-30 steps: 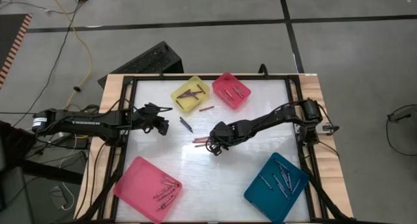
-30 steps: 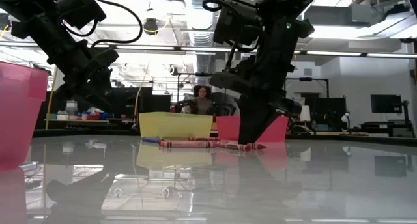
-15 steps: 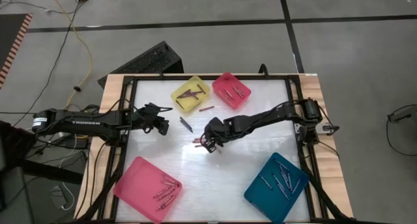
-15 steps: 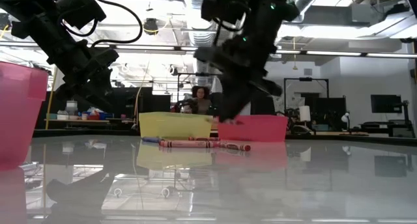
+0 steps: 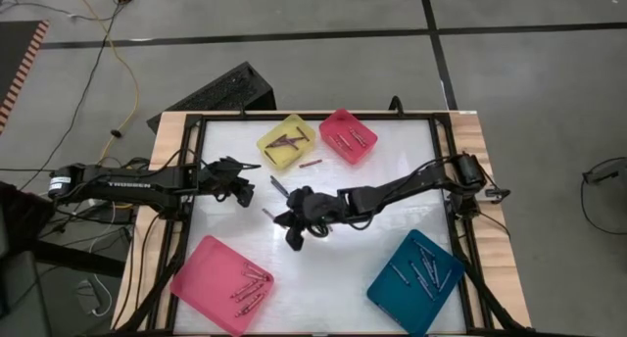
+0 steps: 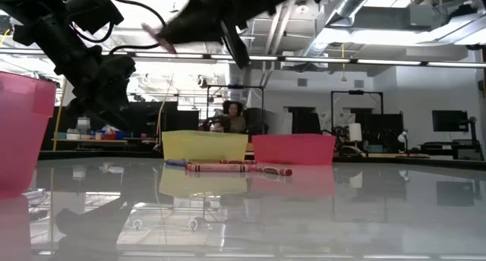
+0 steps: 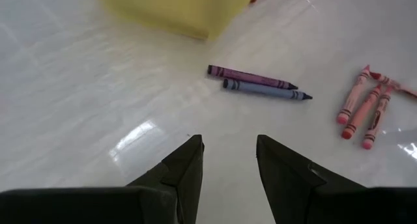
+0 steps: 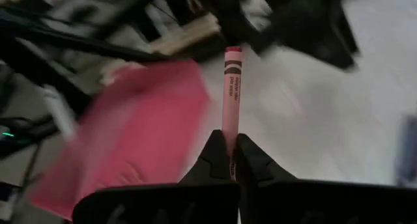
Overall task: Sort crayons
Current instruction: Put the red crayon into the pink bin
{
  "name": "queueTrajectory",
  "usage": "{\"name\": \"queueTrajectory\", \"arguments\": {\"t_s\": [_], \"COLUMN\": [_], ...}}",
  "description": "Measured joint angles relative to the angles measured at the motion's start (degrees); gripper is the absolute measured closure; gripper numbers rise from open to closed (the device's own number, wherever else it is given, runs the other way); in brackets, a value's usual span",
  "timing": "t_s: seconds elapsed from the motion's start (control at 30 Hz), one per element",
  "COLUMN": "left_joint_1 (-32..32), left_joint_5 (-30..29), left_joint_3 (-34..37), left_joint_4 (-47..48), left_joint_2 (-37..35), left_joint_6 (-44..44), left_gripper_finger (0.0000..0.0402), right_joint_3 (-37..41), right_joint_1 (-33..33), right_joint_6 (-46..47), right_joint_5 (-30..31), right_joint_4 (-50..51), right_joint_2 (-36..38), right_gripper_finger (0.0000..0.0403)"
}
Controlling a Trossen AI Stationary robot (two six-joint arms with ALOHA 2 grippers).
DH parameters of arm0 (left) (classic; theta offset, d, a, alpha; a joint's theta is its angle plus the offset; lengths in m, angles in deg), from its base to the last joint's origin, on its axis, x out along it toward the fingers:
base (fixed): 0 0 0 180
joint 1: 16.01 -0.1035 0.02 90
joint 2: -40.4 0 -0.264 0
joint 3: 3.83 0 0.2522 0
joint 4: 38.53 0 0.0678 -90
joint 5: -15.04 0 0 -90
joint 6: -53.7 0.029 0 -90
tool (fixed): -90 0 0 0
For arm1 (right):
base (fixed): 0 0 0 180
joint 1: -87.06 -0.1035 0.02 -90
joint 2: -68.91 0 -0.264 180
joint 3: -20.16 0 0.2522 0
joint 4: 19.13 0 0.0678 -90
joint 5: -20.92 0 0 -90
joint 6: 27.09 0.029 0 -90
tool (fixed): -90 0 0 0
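Right pincer point(image 8: 229, 160) pinches pink crayon point(image 8: 232, 87), big pink tray point(image 8: 124, 120) just ahead; trays part-filled; loose crayons point(image 7: 365, 107) remain; left pincer point(image 7: 228, 162) spread, idle.

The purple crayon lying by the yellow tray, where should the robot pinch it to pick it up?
Probably at its middle, coming straight down from above. The purple crayon lies flat on the table, and a blue crayon sits close along one side, so the left gripper, open nearby, should straddle it across its thin width, one finger slipping between the two.
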Motion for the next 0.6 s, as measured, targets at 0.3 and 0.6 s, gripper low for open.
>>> {"name": "queueTrajectory", "arguments": {"t_s": [0.3, 0.6], "left_joint_1": [-0.02, -0.02], "left_joint_5": [1.09, 1.17], "left_joint_3": [0.00, 0.00], "left_joint_4": [-0.01, -0.01], "left_joint_2": [-0.02, -0.02], "left_joint_6": [0.64, 0.84], "left_gripper_finger": [0.0269, 0.0269], "right_joint_3": [0.00, -0.86], "right_joint_1": [-1.74, -4.28], "right_joint_6": [0.35, 0.45], "right_joint_5": [0.09, 3.19], "right_joint_4": [-10.71, -14.11], "right_joint_2": [-0.02, -0.34], "right_gripper_finger": [0.0401, 0.0401]}}
